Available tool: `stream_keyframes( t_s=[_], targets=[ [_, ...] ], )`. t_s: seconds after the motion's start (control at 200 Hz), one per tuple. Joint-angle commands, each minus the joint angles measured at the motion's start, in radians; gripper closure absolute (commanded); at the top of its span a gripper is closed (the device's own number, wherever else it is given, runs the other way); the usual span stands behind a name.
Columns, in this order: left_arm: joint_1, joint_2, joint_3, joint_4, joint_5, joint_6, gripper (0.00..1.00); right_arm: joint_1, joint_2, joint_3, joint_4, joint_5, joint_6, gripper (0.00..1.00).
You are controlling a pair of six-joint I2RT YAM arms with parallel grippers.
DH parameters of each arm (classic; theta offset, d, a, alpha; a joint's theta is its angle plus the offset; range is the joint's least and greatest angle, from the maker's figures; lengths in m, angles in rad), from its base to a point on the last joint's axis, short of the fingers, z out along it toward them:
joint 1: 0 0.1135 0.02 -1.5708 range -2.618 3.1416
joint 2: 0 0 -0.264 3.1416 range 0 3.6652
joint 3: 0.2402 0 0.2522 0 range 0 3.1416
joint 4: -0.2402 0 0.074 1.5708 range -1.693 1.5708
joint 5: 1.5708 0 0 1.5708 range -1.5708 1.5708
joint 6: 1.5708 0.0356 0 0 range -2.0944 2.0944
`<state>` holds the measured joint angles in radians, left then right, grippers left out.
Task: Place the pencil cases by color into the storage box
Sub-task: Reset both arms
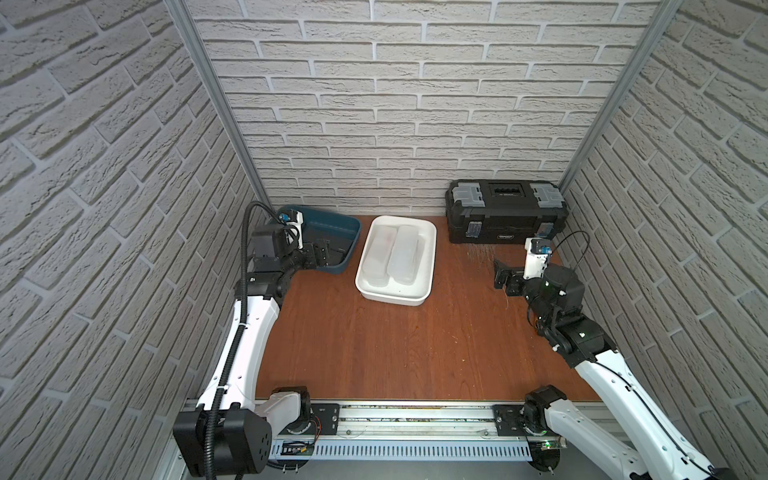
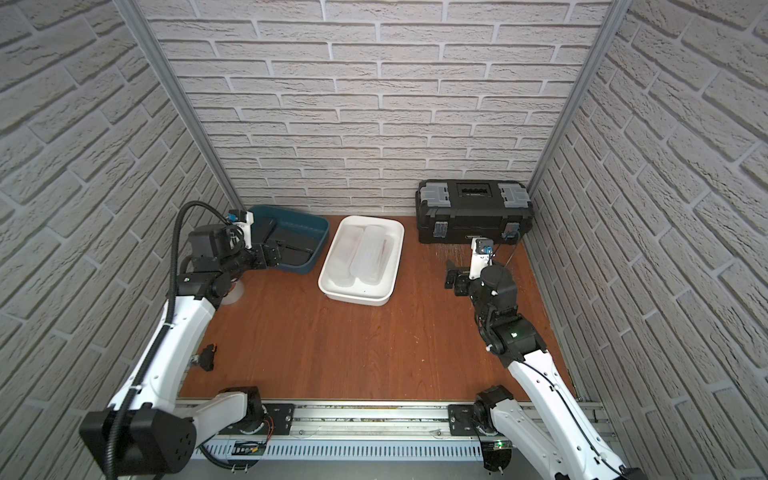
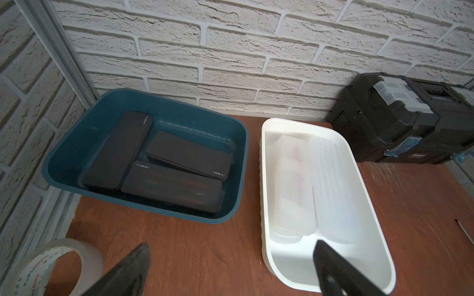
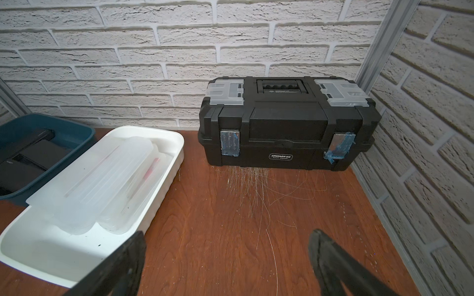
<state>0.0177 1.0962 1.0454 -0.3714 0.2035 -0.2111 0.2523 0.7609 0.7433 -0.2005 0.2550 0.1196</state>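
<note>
While both arms hang above the brown wood-grain worktop (image 1: 415,345), every pencil case in view lies inside a tub. Three thin matte black pencil cases (image 3: 171,189) sit in the dark teal rectangular plastic tub (image 3: 184,120) at the back left corner. One lies across the tub's width at its left end. The other two lie lengthwise beside it, one tilted with an edge on the other.

Just beside that tub, close but apart from it, stands the white rectangular plastic tub (image 3: 292,264). It holds the frosted translucent white pencil cases (image 3: 333,184), stacked lengthwise in two overlapping piles. Their exact number cannot be told.

The left hand (image 3: 230,246) hovers at the near end of the teal tub, its fingers spread wide with nothing between them. The right hand (image 4: 227,233) hovers over bare worktop, fingers likewise spread wide and empty. It faces the closed black plastic toolbox with grey lid compartments (image 4: 284,128), which stands against the back wall. A clear roll of packing tape (image 3: 25,269) rests on the worktop near the left arm.
</note>
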Motion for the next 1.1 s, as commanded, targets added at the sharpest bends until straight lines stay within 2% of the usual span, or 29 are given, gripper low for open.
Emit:
stream_keyframes(
  t_s=[0.0,0.12,0.235,0.6,0.76,1.1],
  targets=[
    [0.004,-0.066,-0.103,0.119,-0.073,0.034,0.02,-0.004,-0.040,-0.094,0.174,0.045,-0.032,0.01],
    [0.011,-0.108,-0.239,0.205,-0.184,0.076,0.02,-0.010,-0.017,-0.188,0.291,0.082,-0.084,0.01],
    [0.018,-0.089,-0.315,0.289,-0.239,0.102,0.02,-0.031,0.042,-0.258,0.365,0.099,-0.090,0.01],
    [0.097,0.055,-0.455,0.556,-0.230,0.056,0.02,-0.123,0.291,-0.315,0.585,0.090,-0.082,0.01],
    [0.108,0.060,-0.519,0.675,-0.185,0.052,0.02,-0.222,0.414,-0.367,0.738,0.001,-0.020,0.01],
    [0.188,0.097,-0.593,0.837,-0.165,0.023,0.02,-0.257,0.544,-0.355,0.855,0.004,-0.037,0.01]
  ],
)
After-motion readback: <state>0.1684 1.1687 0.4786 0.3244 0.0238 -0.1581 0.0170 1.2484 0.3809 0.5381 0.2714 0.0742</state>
